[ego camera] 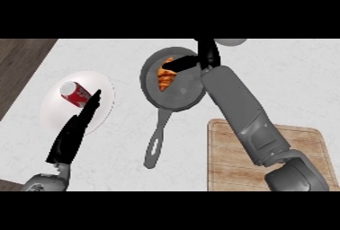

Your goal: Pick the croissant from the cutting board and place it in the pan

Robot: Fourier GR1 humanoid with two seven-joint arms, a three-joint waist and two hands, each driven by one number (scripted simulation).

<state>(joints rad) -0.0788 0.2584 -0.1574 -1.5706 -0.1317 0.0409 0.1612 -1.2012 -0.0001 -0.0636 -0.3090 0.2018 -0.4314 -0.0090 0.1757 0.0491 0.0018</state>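
Observation:
The golden-brown croissant [164,76] lies inside the dark grey pan [182,96], near its upper left wall. My right hand [189,60] reaches over the pan's right rim, its fingers stretched toward the croissant's top end and partly covering it; I cannot tell whether they still pinch it. The wooden cutting board [299,152] lies at the lower right, bare, with my right forearm crossing above it. The pan's handle [156,143] points toward the lower left. My left hand [79,123] rests open at the left, fingers straight and pointing up.
A white plate [56,114] at the left holds a red can [74,93] lying on its side, just beyond my left hand's fingertips. A dark wood strip [20,63] borders the light counter at the upper left.

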